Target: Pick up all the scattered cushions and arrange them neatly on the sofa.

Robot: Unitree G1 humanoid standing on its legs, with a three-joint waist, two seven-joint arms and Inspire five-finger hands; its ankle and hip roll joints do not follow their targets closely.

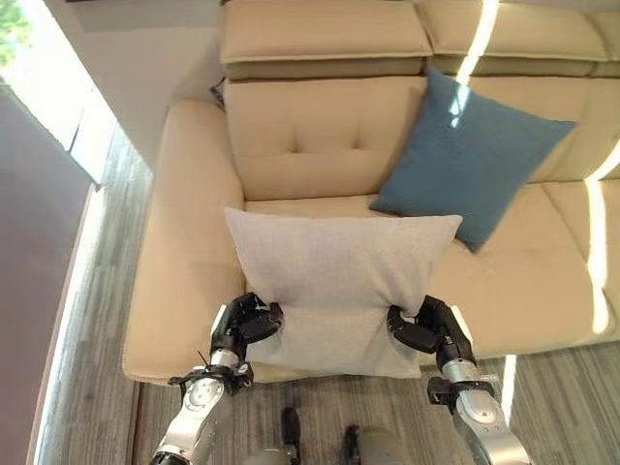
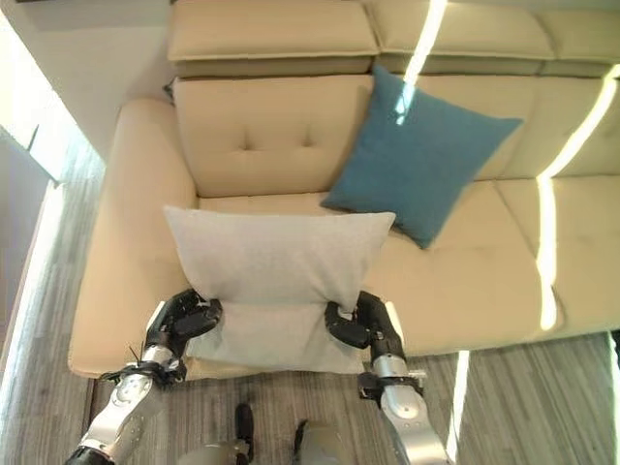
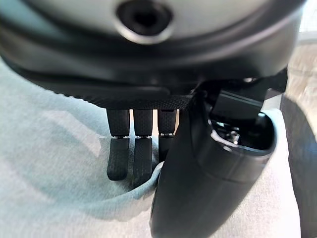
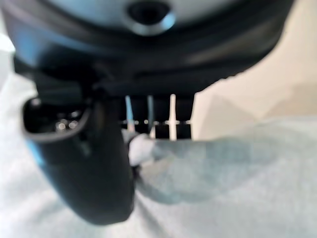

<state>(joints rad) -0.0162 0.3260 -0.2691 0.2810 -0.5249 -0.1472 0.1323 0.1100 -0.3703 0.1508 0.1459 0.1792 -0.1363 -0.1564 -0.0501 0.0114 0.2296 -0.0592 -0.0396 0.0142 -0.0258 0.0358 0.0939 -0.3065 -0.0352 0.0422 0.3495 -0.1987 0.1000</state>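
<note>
The grey cushion (image 1: 341,286) is a pale, fine-woven rectangular pad, sitting in the centre of the head frames with its lower edge overhanging the front of the beige sofa (image 1: 184,262). The fabric is bunching inward at both lower sides, giving the cushion a waisted outline.

The left hand (image 1: 247,324) is gripping the cushion's lower left side, fingers (image 3: 131,157) and thumb curled so that a fold of cloth is being pinched between them. The right hand (image 1: 418,329) is gripping the lower right side in the same manner; the right wrist view is showing a ridge of grey cloth pinched between thumb and fingers.

A blue cushion (image 1: 470,160) is leaning on one corner against the sofa backrest, upper right of the frame, just beyond the grey cushion's upper right corner.
</note>
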